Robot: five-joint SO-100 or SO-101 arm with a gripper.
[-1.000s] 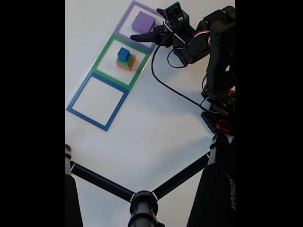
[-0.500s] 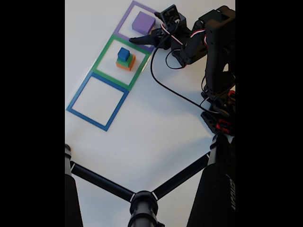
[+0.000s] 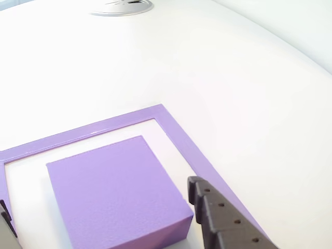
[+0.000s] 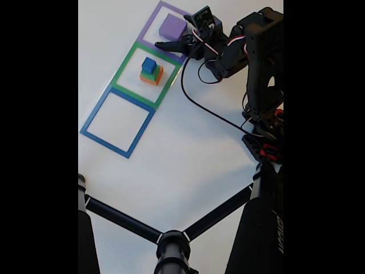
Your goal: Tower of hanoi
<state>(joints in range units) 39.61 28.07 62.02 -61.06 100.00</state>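
Note:
The tower of hanoi is split in the fixed view. The flat purple block (image 4: 172, 27) lies alone inside the purple tape square (image 4: 149, 21). The blue cube (image 4: 149, 64) sits on the green block (image 4: 149, 73), which sits on the orange block (image 4: 152, 79), inside the green tape square (image 4: 126, 63). My gripper (image 4: 173, 34) is open at the purple block. In the other view the purple block (image 3: 114, 197) lies between a black finger (image 3: 223, 218) on the right and a grey one at the left edge, with my gripper (image 3: 98, 194) straddling it.
An empty blue tape square (image 4: 91, 119) lies below the green one. The arm's black cable (image 4: 211, 111) trails across the white table to the base (image 4: 263, 142) on the right. Black tripod legs (image 4: 171, 245) cross the bottom. A round metal disc (image 3: 122, 6) sits at the table's far edge.
My gripper has crept left and slightly up toward the purple block, its lower finger now alongside the block's near edge. The blocks have not moved.

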